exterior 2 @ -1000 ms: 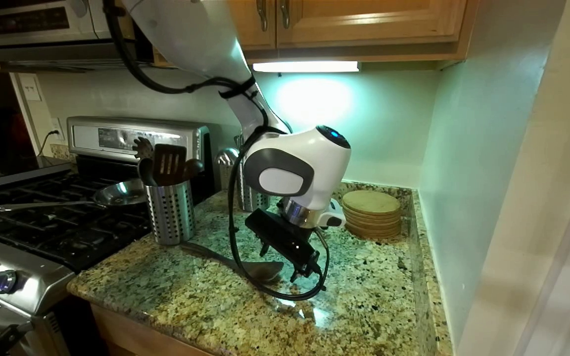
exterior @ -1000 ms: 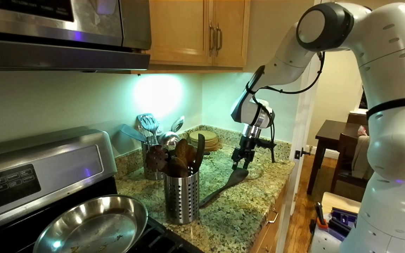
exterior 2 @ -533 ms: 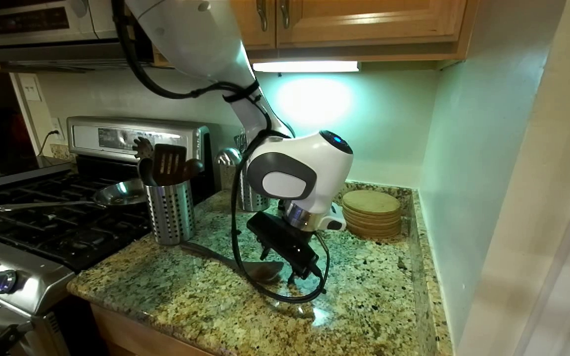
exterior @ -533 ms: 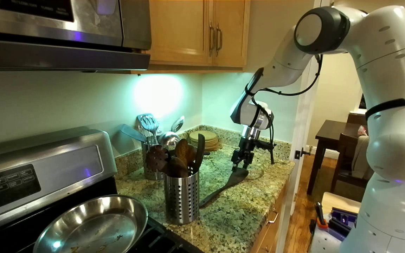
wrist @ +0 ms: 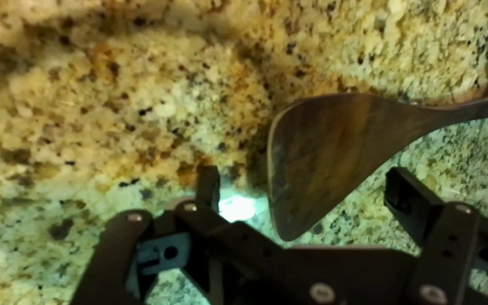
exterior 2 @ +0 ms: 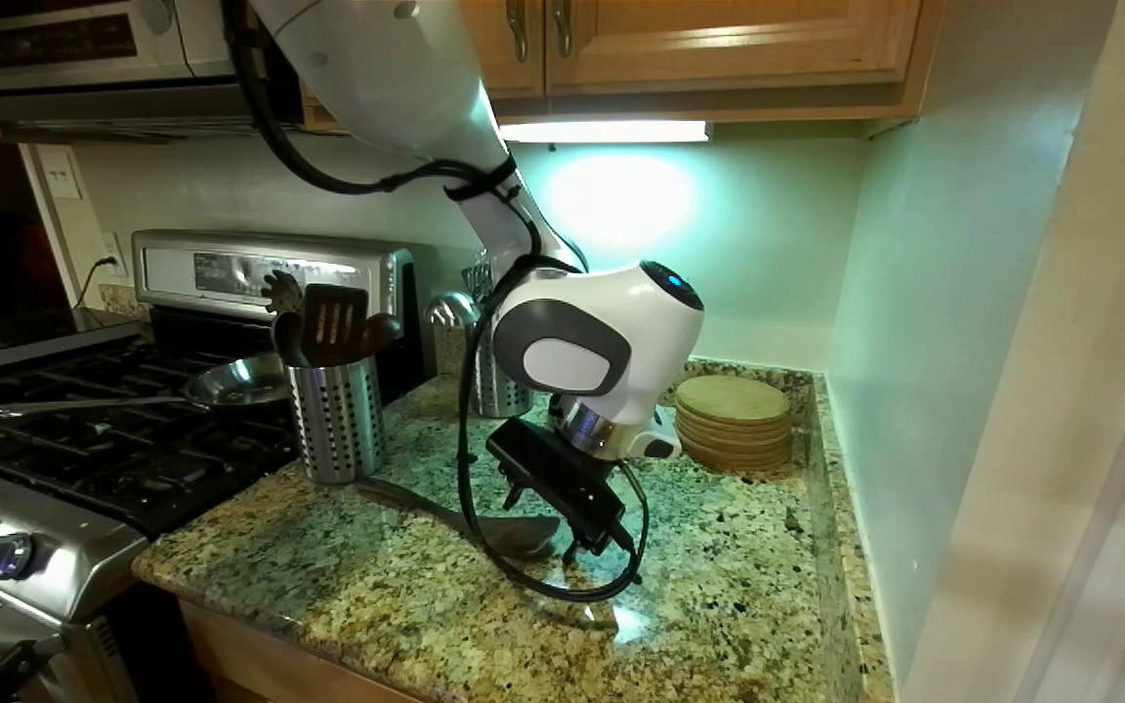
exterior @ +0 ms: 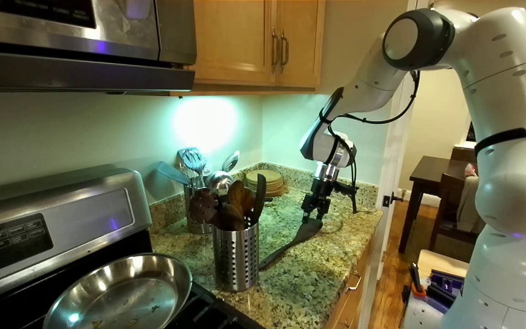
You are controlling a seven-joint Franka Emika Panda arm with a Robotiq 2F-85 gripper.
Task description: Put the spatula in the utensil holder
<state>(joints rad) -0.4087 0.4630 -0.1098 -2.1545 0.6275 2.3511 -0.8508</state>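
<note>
One spatula (exterior: 301, 236) is overhung by the unclenched gripper (wrist: 302, 180); the grasp, seemingly being readied, must be closed before leftward carriage to the utensil holder (exterior: 236, 260).

In an exterior view, you see the lamp (exterior 2: 611, 132) overexposed at twelve o'clock; your wrist view is soft.

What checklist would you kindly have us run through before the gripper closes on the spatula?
1. Gripper open: ok, jaws apart.
2. Head of the spatula between the jaws: ok in the wrist view.
3. Jaws low enough to grip: cannot tell.
4. Spatula's handle clear of the utensil holder: cannot tell; its end lies close.
5. Utensil holder upright: ok in both exterior views.
6. Room in its top: cannot tell; brown utensils crowd it.
</note>
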